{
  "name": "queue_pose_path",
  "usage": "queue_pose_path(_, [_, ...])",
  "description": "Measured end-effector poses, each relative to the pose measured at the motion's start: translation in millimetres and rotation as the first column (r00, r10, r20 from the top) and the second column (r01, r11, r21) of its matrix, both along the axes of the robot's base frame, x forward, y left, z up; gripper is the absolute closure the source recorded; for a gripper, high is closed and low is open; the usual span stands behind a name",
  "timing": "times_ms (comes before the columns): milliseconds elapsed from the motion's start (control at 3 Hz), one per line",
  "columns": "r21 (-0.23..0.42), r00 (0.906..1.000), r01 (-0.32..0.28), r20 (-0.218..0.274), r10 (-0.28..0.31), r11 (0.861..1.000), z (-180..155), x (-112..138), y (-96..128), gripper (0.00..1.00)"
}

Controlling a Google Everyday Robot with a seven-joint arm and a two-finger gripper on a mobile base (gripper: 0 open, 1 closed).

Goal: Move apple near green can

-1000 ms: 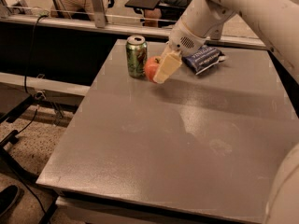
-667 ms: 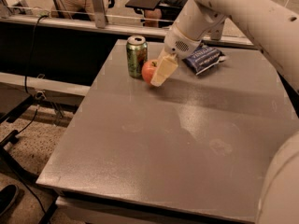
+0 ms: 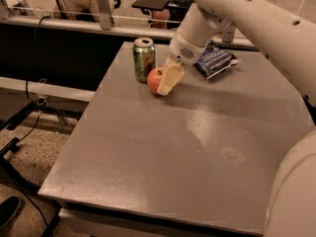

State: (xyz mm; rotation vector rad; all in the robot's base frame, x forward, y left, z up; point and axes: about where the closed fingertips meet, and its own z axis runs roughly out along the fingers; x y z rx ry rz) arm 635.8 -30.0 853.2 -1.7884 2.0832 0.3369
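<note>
A grey table (image 3: 168, 162) fills most of the camera view, its near edge running along the bottom. At the lower right corner a large white rounded part of the robot (image 3: 296, 196) blocks that side of the table. To the left, below the table, lies a speckled floor (image 3: 34, 157) with a black cable (image 3: 30, 128) trailing across it.

Toward the far left part of the table sits the apple (image 3: 154, 79), red-orange, resting on the surface. The gripper (image 3: 167, 83) is down at the apple's right side, its cream tip touching the fruit and covering part of it. Whether the gripper is clamped on the apple or merely lies against it, I cannot tell.

Just beyond the apple, on its left, stands the green can (image 3: 144, 59), upright, silver top showing. Apple and can are very close, nearly touching.

The white arm (image 3: 247, 14) reaches down to the gripper from the upper right. Behind it, further right, a blue chip bag (image 3: 214, 61) lies flat near the far edge. Past the table runs a pale rail (image 3: 74, 21).
</note>
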Motion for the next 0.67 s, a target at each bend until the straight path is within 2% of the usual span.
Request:
queue_pose_path(333, [0.001,1.0000,-0.003,-0.004,0.003,1.000,-2.4,0.0,2.0,0.00])
queue_pose_path(667, [0.001,1.0000,-0.003,-0.004,0.003,1.000,-2.4,0.0,2.1,0.00])
